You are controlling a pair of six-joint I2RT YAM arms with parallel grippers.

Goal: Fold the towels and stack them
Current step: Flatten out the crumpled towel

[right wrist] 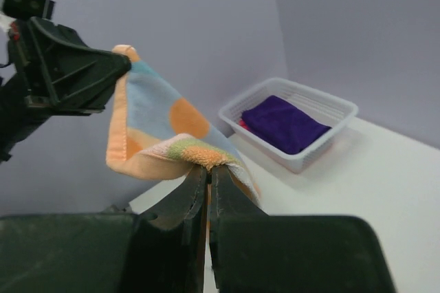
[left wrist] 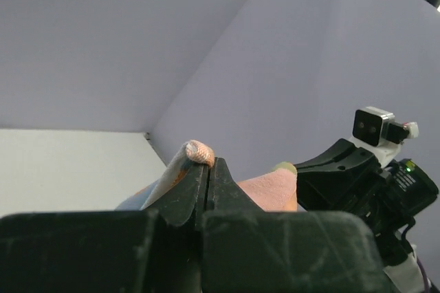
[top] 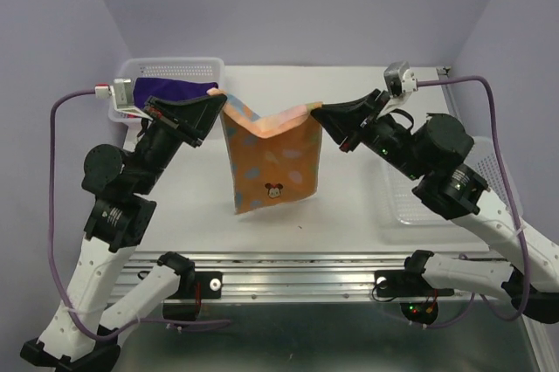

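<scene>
Aloft: orange patterned terry towel (top: 272,158), hanging midway between side edges of the white desk (top: 349,223).
Left pincer (top: 217,95): clenched on one top corner.
Right pincer (top: 318,111): clenched on the other.
Risk: slack top edge; uneven lowering skews fold.

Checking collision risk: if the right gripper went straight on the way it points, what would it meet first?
The right gripper would likely push into the slack orange towel it holds, then reach the left gripper facing it; exact depth is unclear.
</scene>
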